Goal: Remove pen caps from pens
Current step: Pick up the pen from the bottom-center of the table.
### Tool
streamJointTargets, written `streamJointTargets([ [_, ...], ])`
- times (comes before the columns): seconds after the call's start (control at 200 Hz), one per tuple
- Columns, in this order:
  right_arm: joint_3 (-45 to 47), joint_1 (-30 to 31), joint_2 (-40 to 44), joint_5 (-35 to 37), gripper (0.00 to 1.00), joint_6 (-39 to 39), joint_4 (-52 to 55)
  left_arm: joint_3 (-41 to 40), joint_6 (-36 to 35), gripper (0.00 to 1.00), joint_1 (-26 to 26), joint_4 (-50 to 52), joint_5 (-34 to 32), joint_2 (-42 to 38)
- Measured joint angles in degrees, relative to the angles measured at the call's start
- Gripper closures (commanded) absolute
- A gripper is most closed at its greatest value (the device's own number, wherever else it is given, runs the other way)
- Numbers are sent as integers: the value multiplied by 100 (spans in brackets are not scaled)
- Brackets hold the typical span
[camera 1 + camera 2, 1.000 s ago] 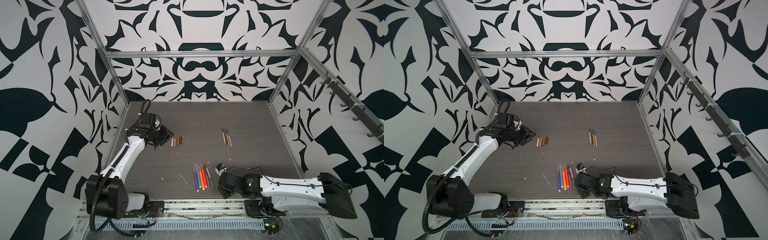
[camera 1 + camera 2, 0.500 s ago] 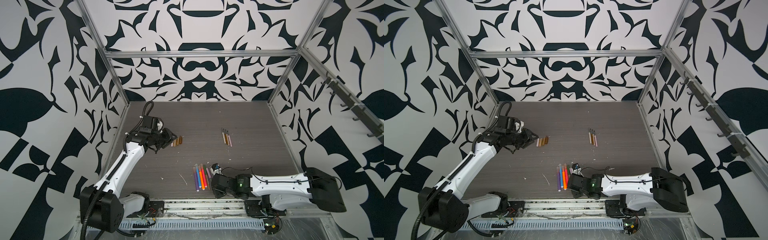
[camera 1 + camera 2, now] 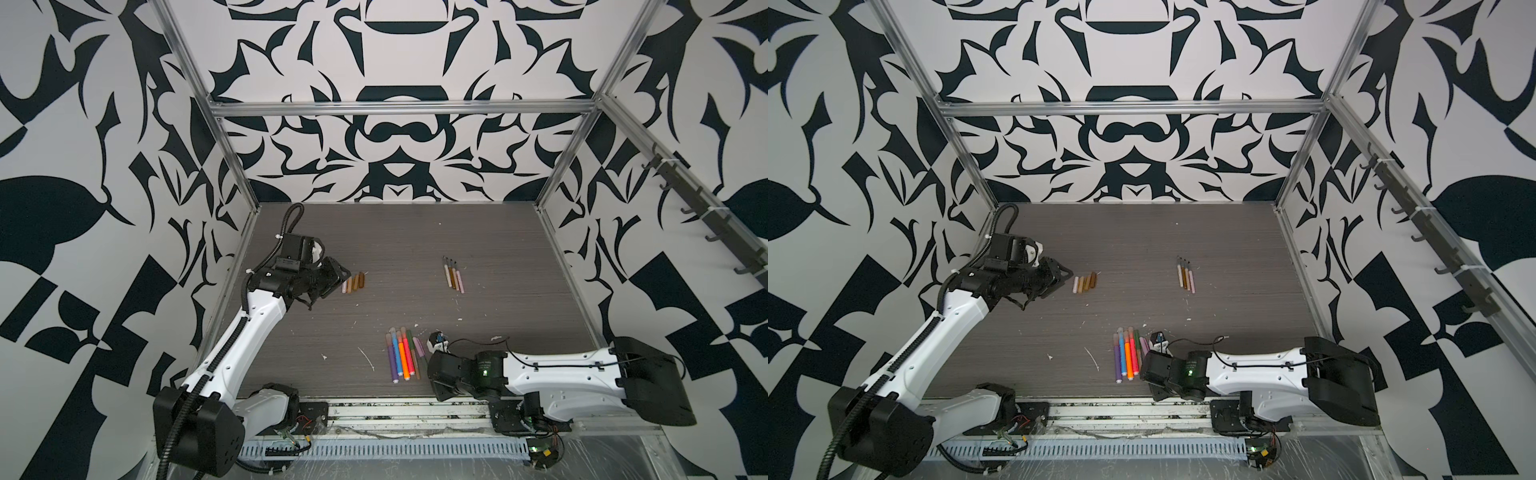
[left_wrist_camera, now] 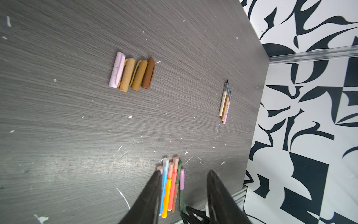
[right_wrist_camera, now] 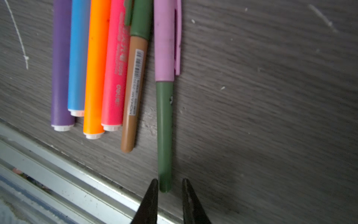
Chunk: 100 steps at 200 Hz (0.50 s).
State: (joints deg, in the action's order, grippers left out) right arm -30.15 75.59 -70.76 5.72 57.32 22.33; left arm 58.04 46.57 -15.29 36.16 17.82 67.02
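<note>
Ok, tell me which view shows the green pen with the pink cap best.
Right wrist: the green pen lies close up, pink cap sharp. Left wrist shows it small; both top views, tiny.

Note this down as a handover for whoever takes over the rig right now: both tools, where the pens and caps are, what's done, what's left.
Left tool: open, empty, hovering beside the loose caps.
Right tool: open, tips either side of the olive pen at its rear end, not clamped.
Done: four loose caps (pink, two tan, brown) lie in a row. The uncapped thin pens lie together nearer the right wall.
Left: six pens at the table front edge are capped. They are four bright pens, the brown pen under an olive cap, and the olive pen under a pink cap.
</note>
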Motion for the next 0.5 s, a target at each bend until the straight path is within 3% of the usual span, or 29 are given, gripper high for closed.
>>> streamJointTargets([
  [0.31, -55, 0, -247, 4, 72, 59, -87, -22, 57, 58, 0, -17, -4, 101],
  [0.5, -238, -72, -518, -13, 78, 76, -131, -24, 85, 58, -13, -17, -2, 120],
])
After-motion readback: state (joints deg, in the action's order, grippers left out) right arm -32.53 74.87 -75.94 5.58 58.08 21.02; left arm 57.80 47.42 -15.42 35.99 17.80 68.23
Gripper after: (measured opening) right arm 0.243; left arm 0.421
